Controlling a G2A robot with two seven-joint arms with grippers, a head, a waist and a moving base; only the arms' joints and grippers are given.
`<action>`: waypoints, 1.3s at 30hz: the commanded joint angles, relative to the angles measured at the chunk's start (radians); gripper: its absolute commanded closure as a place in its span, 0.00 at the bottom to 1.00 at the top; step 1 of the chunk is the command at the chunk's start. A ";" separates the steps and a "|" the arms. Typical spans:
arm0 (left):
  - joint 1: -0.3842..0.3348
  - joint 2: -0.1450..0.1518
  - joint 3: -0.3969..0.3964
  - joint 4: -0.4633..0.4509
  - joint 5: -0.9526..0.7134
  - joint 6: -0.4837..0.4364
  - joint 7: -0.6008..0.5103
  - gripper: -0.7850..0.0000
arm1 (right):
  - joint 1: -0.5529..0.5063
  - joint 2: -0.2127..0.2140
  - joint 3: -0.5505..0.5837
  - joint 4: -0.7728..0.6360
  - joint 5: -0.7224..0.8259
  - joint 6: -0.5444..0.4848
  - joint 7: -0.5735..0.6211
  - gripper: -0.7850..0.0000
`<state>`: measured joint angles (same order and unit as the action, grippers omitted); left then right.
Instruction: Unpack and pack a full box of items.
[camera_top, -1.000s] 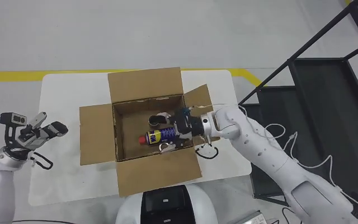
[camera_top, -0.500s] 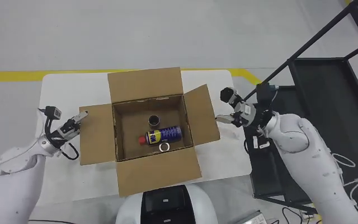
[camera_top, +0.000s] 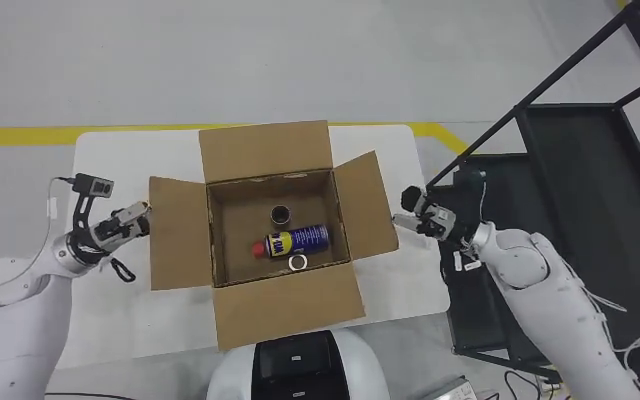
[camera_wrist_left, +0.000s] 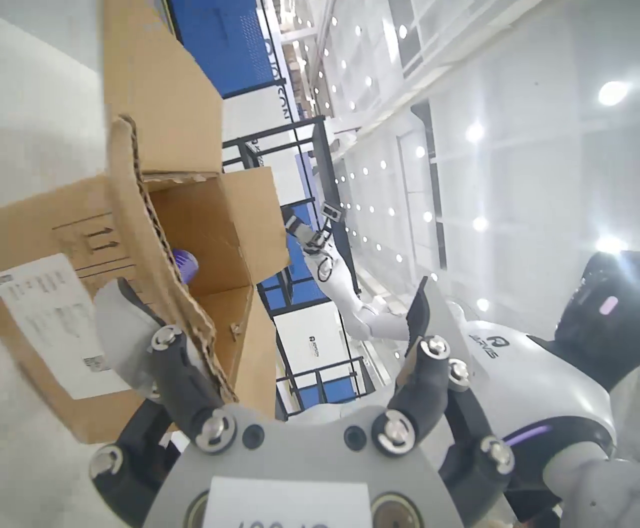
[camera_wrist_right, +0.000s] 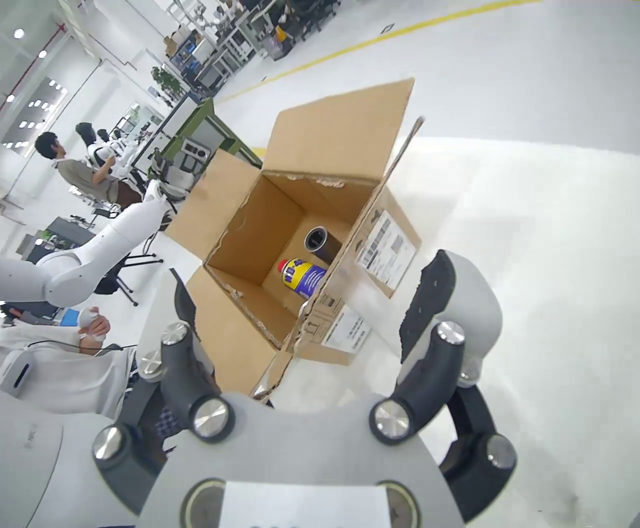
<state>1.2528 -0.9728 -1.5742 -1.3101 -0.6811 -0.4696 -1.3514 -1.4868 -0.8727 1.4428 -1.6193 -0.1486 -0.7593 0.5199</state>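
An open cardboard box (camera_top: 265, 150) stands mid-table with all its flaps spread. Inside lie a blue and yellow spray can (camera_top: 297, 240) with a red cap, an upright dark cylinder (camera_top: 280, 214) and a small pale ring (camera_top: 297, 263). My left gripper (camera_top: 133, 219) is open at the outer edge of the left flap (camera_top: 178, 235). In the left wrist view that flap's edge (camera_wrist_left: 165, 250) runs between the fingers of the gripper (camera_wrist_left: 272, 320). My right gripper (camera_top: 405, 213) is open beside the right flap (camera_top: 365, 205). Its wrist view has the flap edge (camera_wrist_right: 305, 320) between the gripper's (camera_wrist_right: 312, 300) fingers, and the can (camera_wrist_right: 302, 277).
The white table (camera_top: 120, 300) has bare room left and right of the box. A black metal rack (camera_top: 560, 180) stands close beyond the table's right edge, behind my right arm. A yellow floor line (camera_top: 60, 133) runs behind the table.
My right gripper has come up out of the box, leaving the spray can lying inside, and now sits by the right flap. My left gripper has moved in to the left flap.
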 joint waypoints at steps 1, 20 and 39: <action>0.009 -0.001 0.004 -0.049 -0.024 0.010 -0.009 0.00 | 0.025 -0.006 -0.057 0.008 0.021 -0.022 0.031 0.00; -0.147 -0.035 0.288 -0.075 0.137 0.149 0.012 0.00 | 0.273 -0.076 -0.410 0.004 -0.114 -0.007 0.144 0.00; -0.133 -0.026 0.308 -0.146 0.229 0.136 0.039 0.00 | 0.210 -0.049 -0.277 -0.106 -0.192 -0.080 0.078 0.00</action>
<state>1.1133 -1.0020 -1.2494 -1.4519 -0.4158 -0.3315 -1.2987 -1.2538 -0.9297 1.1238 -1.7064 -0.3379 -0.8291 0.5991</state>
